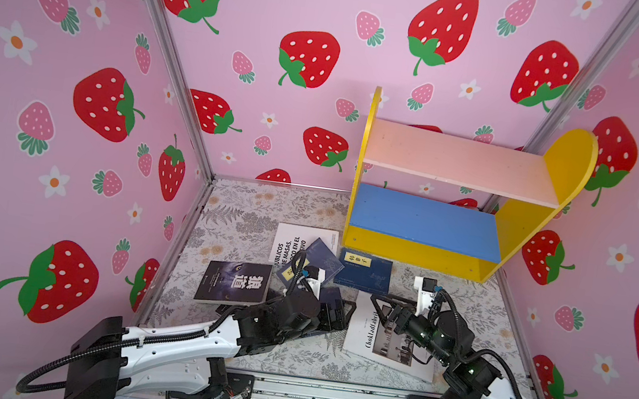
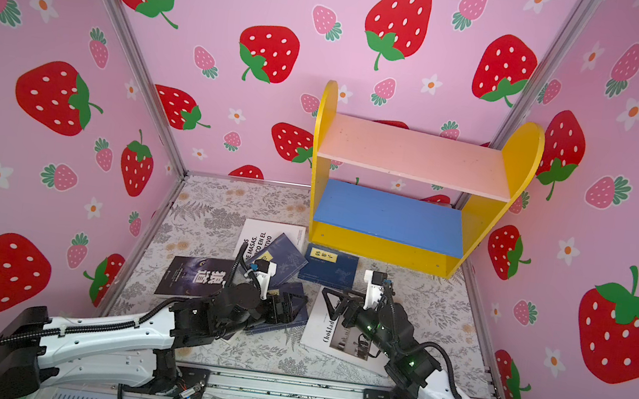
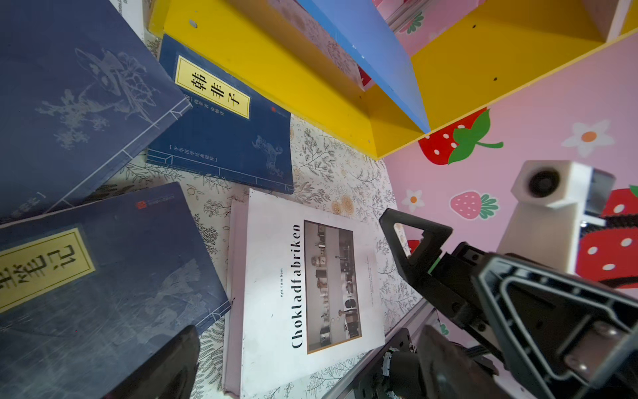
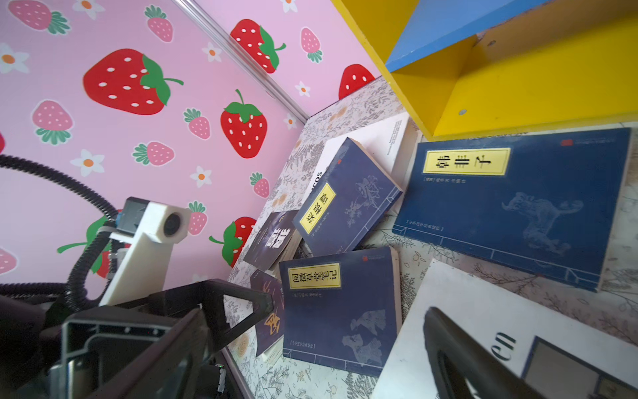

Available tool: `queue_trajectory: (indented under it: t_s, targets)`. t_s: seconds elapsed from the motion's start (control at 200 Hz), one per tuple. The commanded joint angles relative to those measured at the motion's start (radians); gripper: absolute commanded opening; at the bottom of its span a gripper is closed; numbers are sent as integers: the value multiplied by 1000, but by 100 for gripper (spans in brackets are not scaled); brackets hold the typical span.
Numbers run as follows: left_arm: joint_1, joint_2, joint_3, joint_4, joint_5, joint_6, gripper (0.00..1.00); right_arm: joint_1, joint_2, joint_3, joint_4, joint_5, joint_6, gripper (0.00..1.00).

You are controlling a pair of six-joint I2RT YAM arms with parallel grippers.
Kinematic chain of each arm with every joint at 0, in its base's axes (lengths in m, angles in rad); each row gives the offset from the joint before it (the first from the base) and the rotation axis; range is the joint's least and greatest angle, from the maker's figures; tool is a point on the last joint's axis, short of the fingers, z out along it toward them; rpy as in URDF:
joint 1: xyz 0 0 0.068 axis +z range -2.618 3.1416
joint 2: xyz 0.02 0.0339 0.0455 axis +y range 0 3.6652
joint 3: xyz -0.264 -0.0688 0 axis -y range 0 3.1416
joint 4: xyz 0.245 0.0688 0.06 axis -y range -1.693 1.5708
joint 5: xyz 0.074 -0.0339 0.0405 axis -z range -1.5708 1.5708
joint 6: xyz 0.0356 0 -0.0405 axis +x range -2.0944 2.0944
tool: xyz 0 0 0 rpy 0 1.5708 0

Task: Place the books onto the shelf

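- The left gripper point(image 1: 338, 314) has its jaws spread wide and holds nothing. It hangs well above the front navy book point(image 4: 341, 311), clear of the cover.
- The right gripper point(image 1: 380, 311) is likewise wide apart and empty. It is poised above the far corner of the white photo book point(image 1: 387, 343), near the left gripper.
- Around them the books point(image 2: 281, 256) lie scattered on the flowered mat point(image 1: 249, 208).
- The tilted navy book point(image 1: 320, 261) rests partly on the white lettered book point(image 1: 295, 239).
- The navy book by the shelf point(image 1: 364, 273) lies flat just in front of the shelf's base.
- The dark book point(image 1: 235, 282) sits off to the left, and a second dark book point(image 4: 272, 328) peeks out from under the front navy book.
- The shelf point(image 1: 565, 166) stands upright in the far right corner. Its pink board point(image 1: 453, 159) and blue board point(image 1: 423, 222) are both bare.
- As I judge it, nothing is shelved yet. All seven books are left to do and neither gripper has one in hand, so the work stands at the very first pick.
- The front navy book and the white photo book lie closest to the jaws and seem the likely first picks. Thin covers lying flat may be awkward to get a jaw under.
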Motion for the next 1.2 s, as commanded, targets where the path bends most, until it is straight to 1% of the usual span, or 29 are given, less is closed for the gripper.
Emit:
queue_trajectory:
  t_s: [0.0, 0.06, 0.1, 0.125, 0.175, 0.2, 0.26, 0.345, 0.36, 0.4, 0.455, 0.575, 0.625, 0.685, 0.77, 0.945, 1.101, 1.196]
  targets:
    - [-1, 26, 12, -6, -29, 23, 99, -15, 31, 90, -234, 215, 50, 100]
    - [0, 64, 46, -59, -17, 88, 99, -32, 75, 172, -405, 345, 16, 100]
    - [2, 96, 75, -100, -10, 130, 99, -40, 98, 208, -471, 400, -11, 100]
    - [9, 118, 90, -115, 8, 154, 99, -47, 117, 231, -518, 456, -32, 100]
    - [31, 173, 111, -113, 80, 208, 99, -66, 138, 248, -567, 496, -40, 100]
    - [45, 204, 124, -109, 121, 230, 99, -86, 149, 256, -591, 497, -45, 100]
    - [84, 281, 151, -91, 233, 285, 99, -160, 163, 263, -628, 457, -47, 100]
    - [133, 385, 182, -54, 339, 320, 99, -270, 170, 252, -657, 373, -41, 100]
    - [140, 401, 187, -42, 377, 325, 99, -295, 172, 249, -666, 351, -39, 100]
    - [157, 435, 198, -15, 428, 331, 99, -326, 172, 239, -677, 326, -42, 100]
    - [174, 484, 216, 11, 492, 344, 99, -347, 170, 229, -705, 324, -34, 100]
    - [182, 567, 253, 10, 567, 358, 100, -371, 166, 201, -757, 340, -2, 100]
    - [183, 592, 258, 29, 611, 347, 100, -378, 162, 184, -756, 318, 9, 100]
    - [184, 614, 257, 65, 665, 327, 97, -380, 149, 161, -748, 278, 20, 100]
    - [185, 634, 245, 136, 716, 284, 96, -380, 113, 107, -729, 199, 44, 100]
    - [183, 675, 234, 255, 759, 204, 95, -380, 29, -5, -661, 93, 73, 100]
    - [183, 705, 262, 351, 774, 139, 90, -380, 30, -30, -570, 50, 42, 100]
    - [183, 705, 302, 356, 787, 129, 88, -381, 60, -13, -491, 28, 17, 100]
